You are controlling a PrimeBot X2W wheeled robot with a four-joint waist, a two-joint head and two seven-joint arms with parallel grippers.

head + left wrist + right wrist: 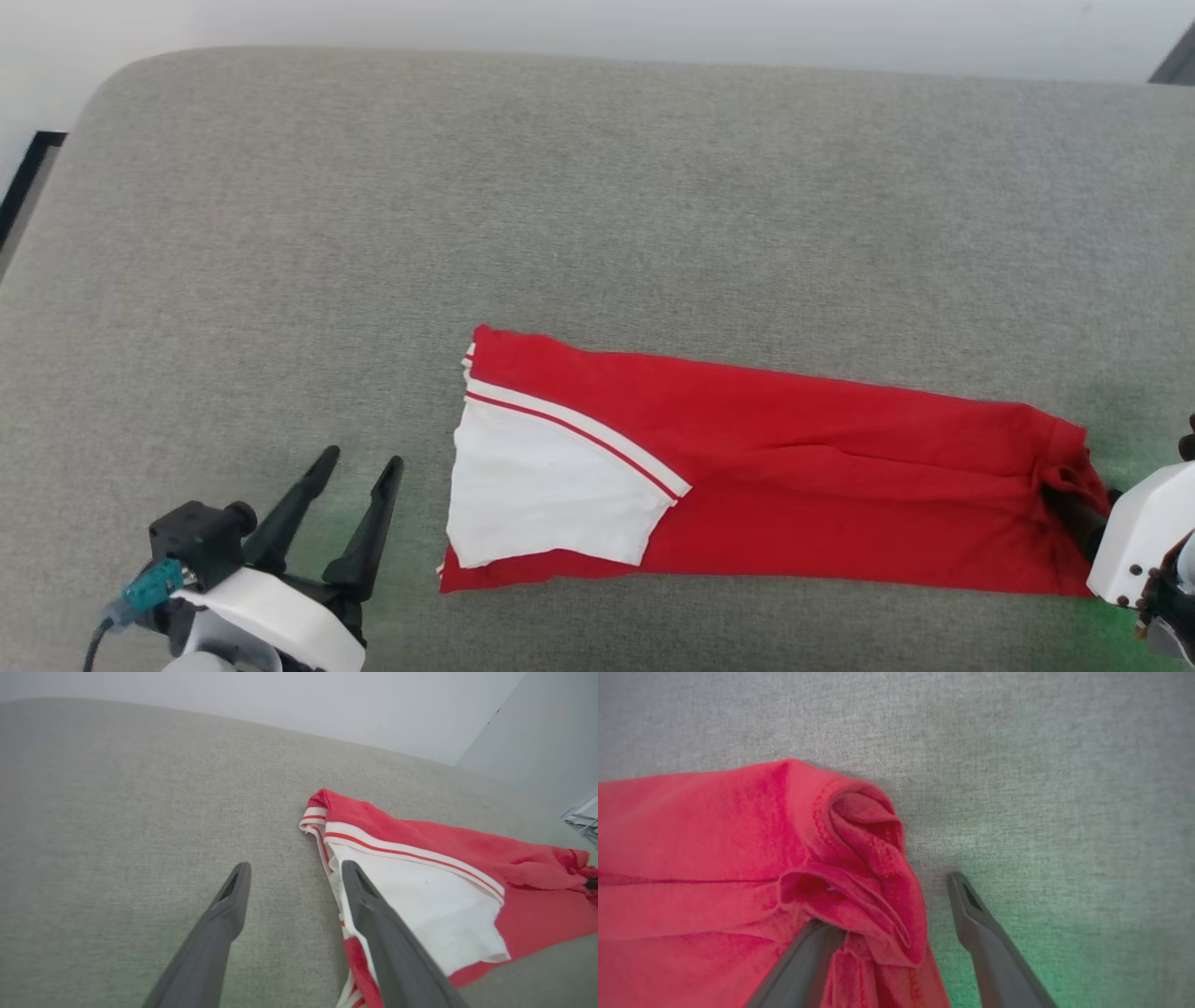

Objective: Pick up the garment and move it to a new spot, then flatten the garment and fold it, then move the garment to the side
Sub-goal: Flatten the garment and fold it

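The left gripper [360,461] has its two long dark fingers spread apart with nothing between them. It sits over bare cloth at the near left, just beside the garment's sleeve end. In the left wrist view the same gripper [295,868] shows one finger [224,914] against bare upholstery. The other finger [383,933] crosses in front of the striped sleeve edge, but it does not touch the shirt. A small teal plug [149,586] with a dark cable sits on this wrist's black mount.

The right gripper [892,903] is also spread wide and is not clamped. One finger [803,961] has its tip tucked under a bunched, rolled fold of red cloth, and the other finger [985,933] lies clear on the bare surface beside that fold. In the head view its white housing [1144,532] sits at the right edge, touching the garment's far right end.

The red soft-fabric short-sleeved shirt [822,476] lies as a long, fairly flat band across the near part of the surface, running from centre to right. Its white sleeve panel [541,485], with thin white-and-red stripe trim, lies on top at the left end. The right end [691,858] is crumpled into folds.

The shirt [537,914] rests on a wide grey woven upholstered cushion [560,187] with rounded far corners. A faint green glow tints the cloth near each gripper. A pale wall [597,19] stands behind.
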